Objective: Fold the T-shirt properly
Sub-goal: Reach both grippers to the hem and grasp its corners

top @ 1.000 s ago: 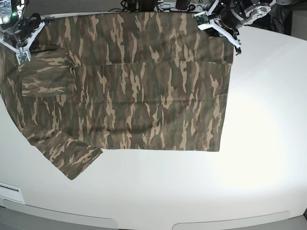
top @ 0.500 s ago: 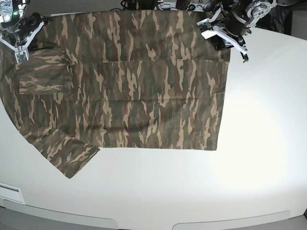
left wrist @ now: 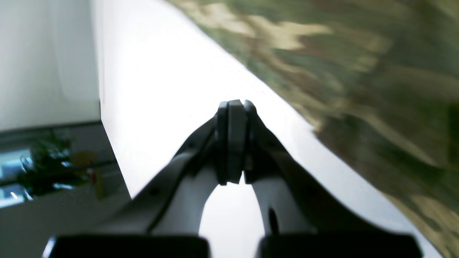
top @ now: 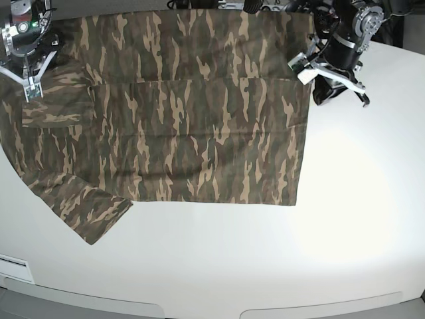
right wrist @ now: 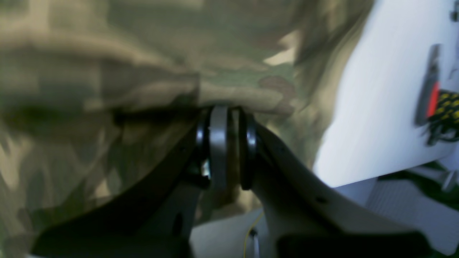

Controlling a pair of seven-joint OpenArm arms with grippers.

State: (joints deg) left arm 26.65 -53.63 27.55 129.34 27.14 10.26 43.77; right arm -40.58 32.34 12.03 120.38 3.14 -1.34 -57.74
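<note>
T-shirt cloth is well below the tips of the right gripper. In the right wrist view a fold of the cloth shows behind the tips. The jaws stand a little apart, with a thin gap between the pads. I cannot tell if any cloth is caught in that gap. In the base view this gripper is over the shirt's far left part, near a folded flap.

The left gripper is closed, its pads pressed flat together with nothing between them. It is over the bare white table, just beside the edge of the shirt. In the base view it is off the shirt's right edge.

Spread flat on the table, the shirt has one sleeve sticking out at the near left.
</note>
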